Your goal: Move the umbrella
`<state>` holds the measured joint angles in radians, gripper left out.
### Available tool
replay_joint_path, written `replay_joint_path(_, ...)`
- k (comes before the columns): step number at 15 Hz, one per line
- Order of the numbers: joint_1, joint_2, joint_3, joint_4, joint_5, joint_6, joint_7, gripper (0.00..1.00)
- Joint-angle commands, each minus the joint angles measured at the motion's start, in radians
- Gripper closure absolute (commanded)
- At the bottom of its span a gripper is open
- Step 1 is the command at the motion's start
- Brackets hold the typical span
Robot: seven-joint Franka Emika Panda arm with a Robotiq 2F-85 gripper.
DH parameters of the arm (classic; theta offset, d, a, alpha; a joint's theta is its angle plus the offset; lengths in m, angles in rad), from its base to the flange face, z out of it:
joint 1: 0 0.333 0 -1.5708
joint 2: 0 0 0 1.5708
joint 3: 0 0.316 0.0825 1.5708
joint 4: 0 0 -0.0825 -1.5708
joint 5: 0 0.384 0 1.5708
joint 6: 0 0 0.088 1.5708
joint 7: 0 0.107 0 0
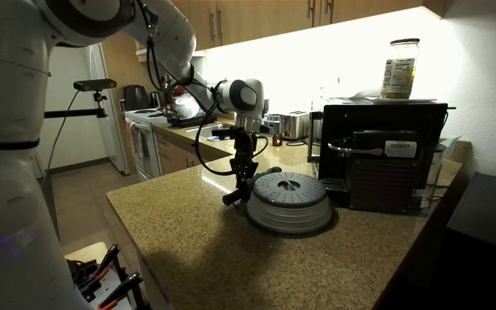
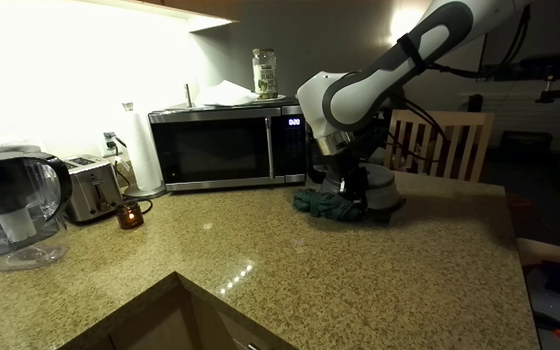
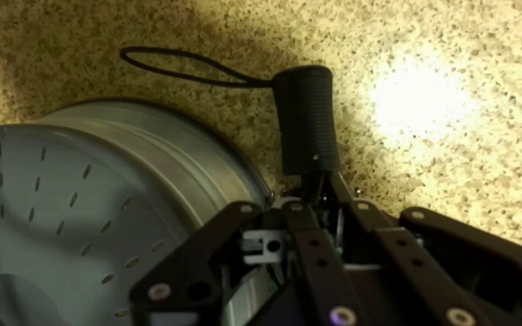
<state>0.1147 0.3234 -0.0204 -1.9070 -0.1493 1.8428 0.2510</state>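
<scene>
The umbrella is a folded dark green bundle (image 2: 323,204) with a black ribbed handle (image 3: 307,120) and a thin cord loop (image 3: 170,52) at the handle's end. Its cloth lies beside the grey domed disc, which mostly hides it in an exterior view, where the handle (image 1: 232,197) sticks out past the fingers. My gripper (image 3: 324,179) points down and is shut on the umbrella just behind the handle, its jaws nearly together around the narrow part. The fingertips' exact contact is dark and partly covered by the handle. Whether the umbrella is raised off the counter, I cannot tell.
Close against the gripper stands the grey domed disc (image 1: 291,217) with its slotted top. Beyond it are a coffee machine (image 1: 377,185) and a microwave (image 2: 217,150) with a jar (image 2: 265,75) on top. A lit candle (image 2: 130,215) and a toaster (image 2: 93,189) stand farther along the counter.
</scene>
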Motion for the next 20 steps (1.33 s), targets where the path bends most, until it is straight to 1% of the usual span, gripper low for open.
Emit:
replay_joint_path(1,0.012,-0.04,0.01,-0.03,-0.058,-0.005,0.026,0.99)
replay_joint_path(20,0.065,-0.007,0.067,0.055,-0.099,-0.013,0.013,0.99)
